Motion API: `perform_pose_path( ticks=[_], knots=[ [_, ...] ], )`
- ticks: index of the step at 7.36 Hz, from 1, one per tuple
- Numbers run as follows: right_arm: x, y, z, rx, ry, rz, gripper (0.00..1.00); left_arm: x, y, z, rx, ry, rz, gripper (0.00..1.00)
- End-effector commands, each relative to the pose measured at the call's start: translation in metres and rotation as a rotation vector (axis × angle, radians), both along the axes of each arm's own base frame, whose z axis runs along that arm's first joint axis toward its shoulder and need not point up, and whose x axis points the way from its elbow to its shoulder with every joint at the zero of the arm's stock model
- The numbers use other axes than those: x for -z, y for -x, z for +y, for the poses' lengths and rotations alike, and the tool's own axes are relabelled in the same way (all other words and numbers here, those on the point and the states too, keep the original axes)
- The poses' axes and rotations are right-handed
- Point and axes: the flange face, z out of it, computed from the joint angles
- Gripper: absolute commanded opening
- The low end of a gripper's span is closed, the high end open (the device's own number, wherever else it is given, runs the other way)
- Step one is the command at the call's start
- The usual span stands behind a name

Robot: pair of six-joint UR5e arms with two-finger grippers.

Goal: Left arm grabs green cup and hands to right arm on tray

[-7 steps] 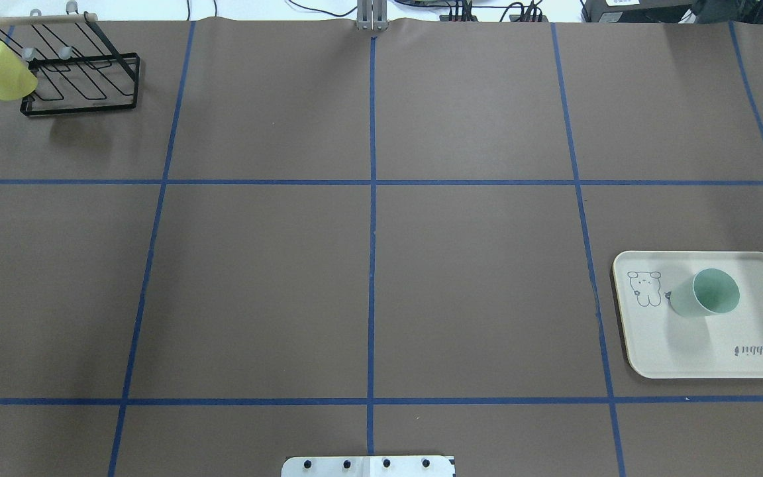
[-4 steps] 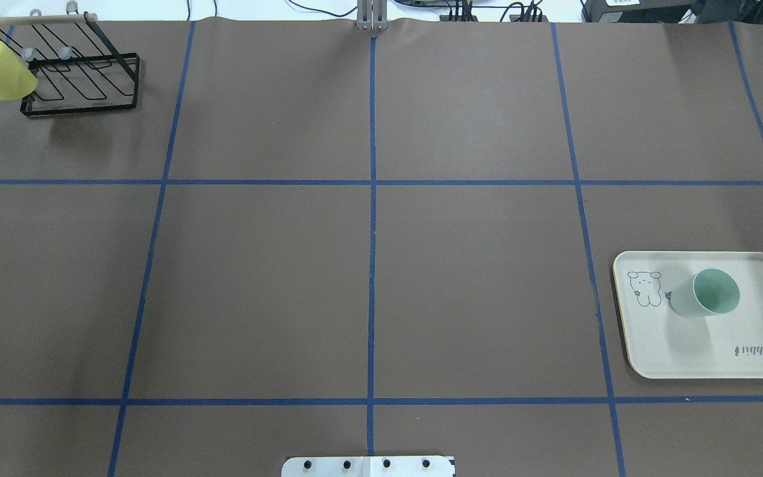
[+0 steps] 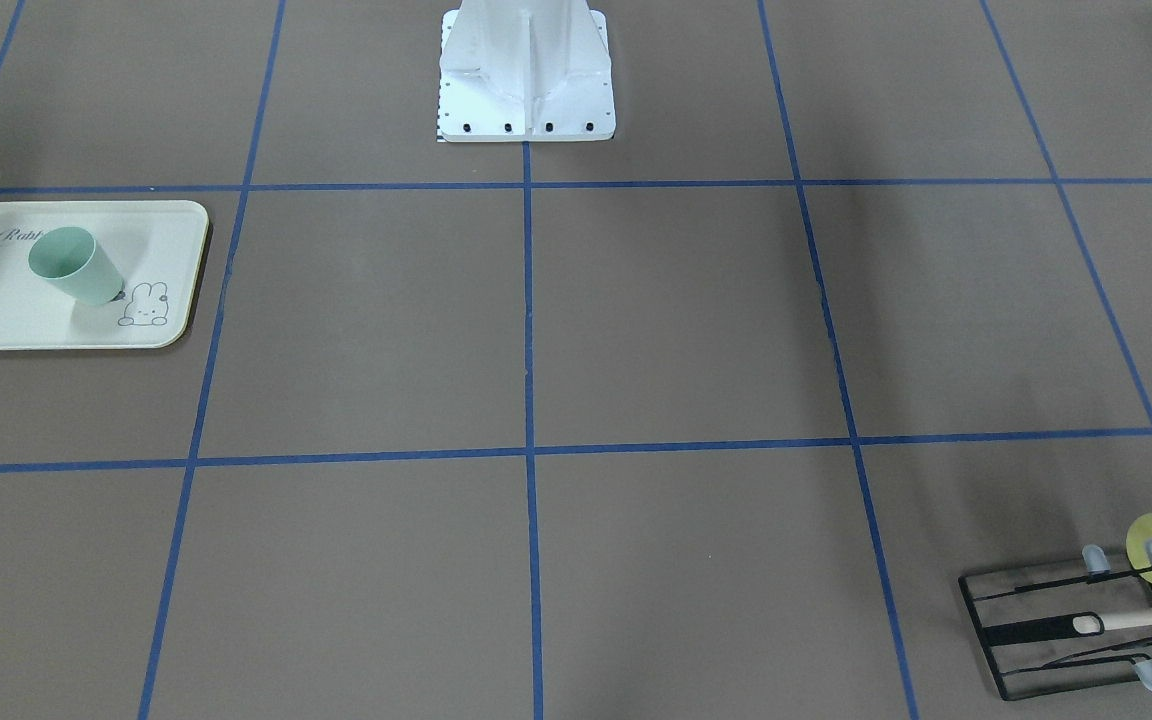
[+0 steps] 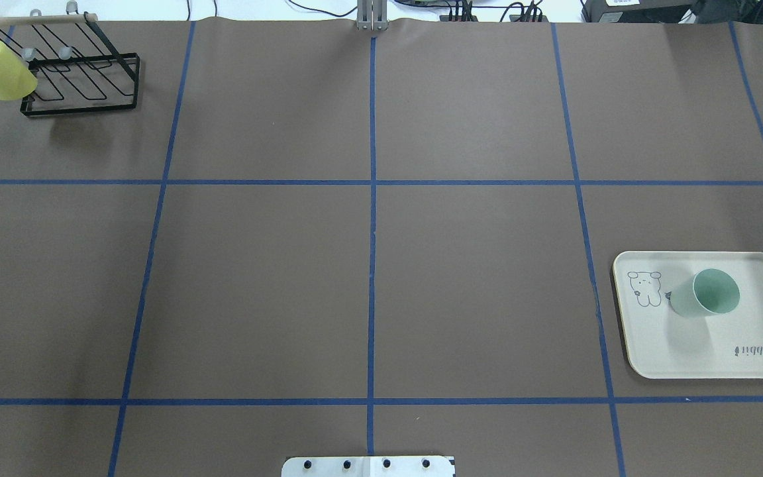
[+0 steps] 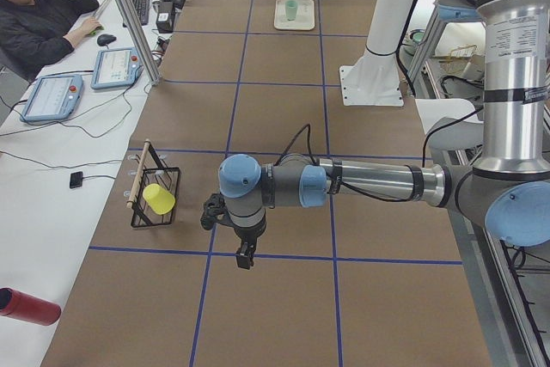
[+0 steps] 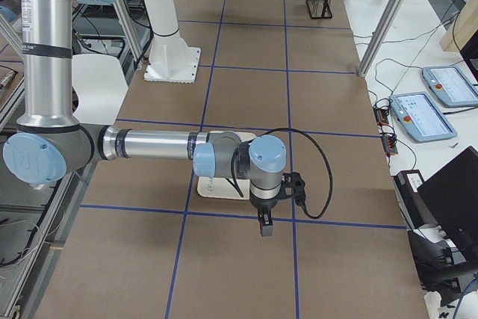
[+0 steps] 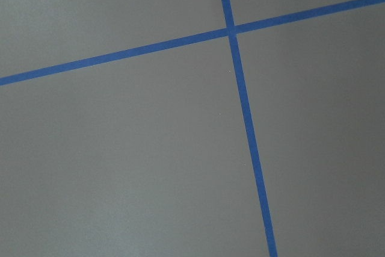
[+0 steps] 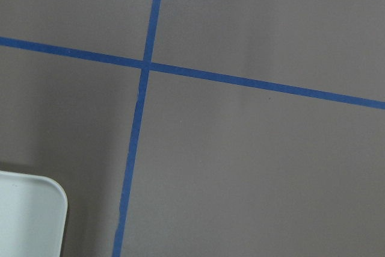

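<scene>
I see the green cup (image 4: 706,293) standing upright on the Rabbit tray (image 4: 759,338), mouth up, so I judge the hand-over done. The left gripper (image 5: 245,257) and right gripper (image 6: 265,224) show only in side views, so I cannot tell whether either is spread or pressed together. To park, I'd raise the right one straight up, clear of the tray's corner.

Two cups (image 4: 706,295), one tray (image 4: 686,351), one rack (image 4: 80,110)
</scene>
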Motion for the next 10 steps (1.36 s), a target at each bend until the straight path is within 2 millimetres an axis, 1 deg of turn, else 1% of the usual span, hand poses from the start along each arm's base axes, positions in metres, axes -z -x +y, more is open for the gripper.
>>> perform_pose_path(
  ticks=[1,3,10],
  knots=[
    [-0.0003,0.0037,-0.0004,0.007,0.0,-0.003,1.0,0.0033,-0.0005,0.001,0.004,-0.004,0.051,1.0],
    [-0.0003,0.0045,-0.0006,0.009,0.0,-0.004,1.0,0.0036,0.0028,0.0029,0.01,-0.007,0.053,1.0],
    [-0.0025,0.0109,-0.0014,0.024,0.004,-0.004,1.0,0.0051,0.0035,0.002,0.016,-0.005,0.044,1.0]
  ],
)
